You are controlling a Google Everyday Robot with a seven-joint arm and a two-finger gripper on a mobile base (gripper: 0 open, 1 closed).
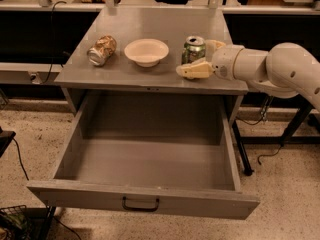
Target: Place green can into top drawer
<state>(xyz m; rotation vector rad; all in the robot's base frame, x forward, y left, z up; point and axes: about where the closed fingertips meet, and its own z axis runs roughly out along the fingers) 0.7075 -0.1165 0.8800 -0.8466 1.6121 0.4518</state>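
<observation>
The green can (193,49) stands upright on the grey table top (150,24), towards its right front. My gripper (196,58) comes in from the right at the can's height, open. One pale finger (192,70) lies in front of the can and the other (214,44) behind it, so the can stands between them. The top drawer (145,164) is pulled fully out below the table top. It is empty, with a dark handle (140,204) on its front panel.
A white bowl (146,51) sits left of the green can. A brown-gold can (101,50) lies on its side further left. Table legs and cables stand on the speckled floor to the right. A shelf with objects runs along the back.
</observation>
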